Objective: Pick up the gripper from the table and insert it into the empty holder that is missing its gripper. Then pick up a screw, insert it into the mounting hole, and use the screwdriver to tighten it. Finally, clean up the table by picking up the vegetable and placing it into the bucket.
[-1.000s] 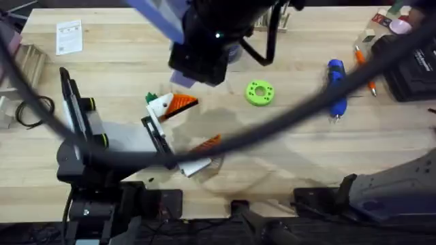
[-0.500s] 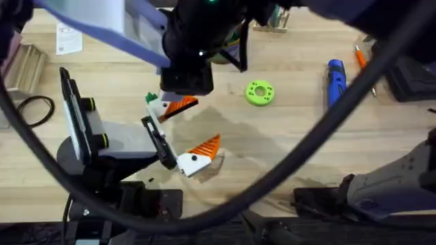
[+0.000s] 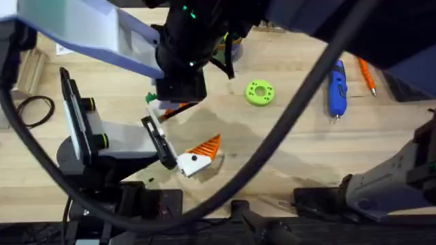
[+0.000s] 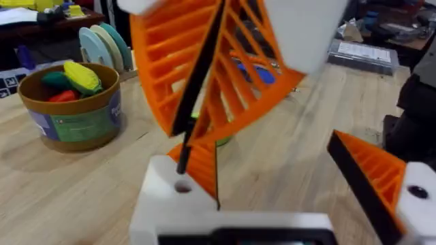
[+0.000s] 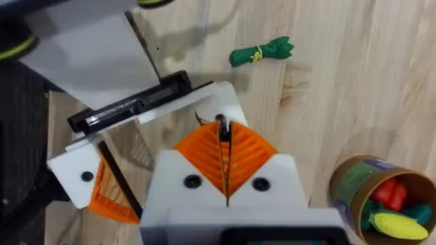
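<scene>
My right gripper has reached across to the left and is shut on the small black screw. The screw hangs just above the white holder, close to its mounting hole. My left gripper stands open, with both holders carrying an orange finger. The dark-green vegetable lies on the table just beyond the holder. Farther back stands the bucket, holding toys. The blue screwdriver lies at the right.
A flat green disc lies mid-table and a thin orange pen-like tool beside the screwdriver. The right arm's thick black cable sweeps across the overhead view. A coiled black wire sits at the left edge.
The right arm has shifted left and lowered its gripper with the screw over the holder. Its cable has swung aside. The left arm has stayed put.
</scene>
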`<state>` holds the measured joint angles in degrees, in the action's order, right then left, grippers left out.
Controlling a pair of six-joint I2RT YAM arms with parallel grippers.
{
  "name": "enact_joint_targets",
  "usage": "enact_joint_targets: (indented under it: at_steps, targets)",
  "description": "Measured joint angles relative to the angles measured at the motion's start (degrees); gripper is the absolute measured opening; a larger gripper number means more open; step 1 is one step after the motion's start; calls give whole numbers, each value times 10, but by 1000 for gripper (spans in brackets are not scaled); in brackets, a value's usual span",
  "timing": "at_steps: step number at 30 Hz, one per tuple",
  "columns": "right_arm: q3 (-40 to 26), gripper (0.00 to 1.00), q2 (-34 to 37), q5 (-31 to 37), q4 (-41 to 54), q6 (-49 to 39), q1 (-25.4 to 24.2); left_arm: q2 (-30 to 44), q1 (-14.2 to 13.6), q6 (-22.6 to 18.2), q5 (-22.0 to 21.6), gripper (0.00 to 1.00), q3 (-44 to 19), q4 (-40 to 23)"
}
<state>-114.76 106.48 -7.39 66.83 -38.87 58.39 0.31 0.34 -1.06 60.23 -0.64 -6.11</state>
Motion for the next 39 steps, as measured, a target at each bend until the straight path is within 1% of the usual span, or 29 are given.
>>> enact_joint_targets:
  at_steps: [20,29,39]
  targets:
    - [0,6,1,0,7,-2,0,0,0,0,0,985,0,0]
    - [0,6,15,0,7,-2,0,0,0,0,0,985,0,0]
    - [0,6,16,0,7,-2,0,0,0,0,0,985,0,0]
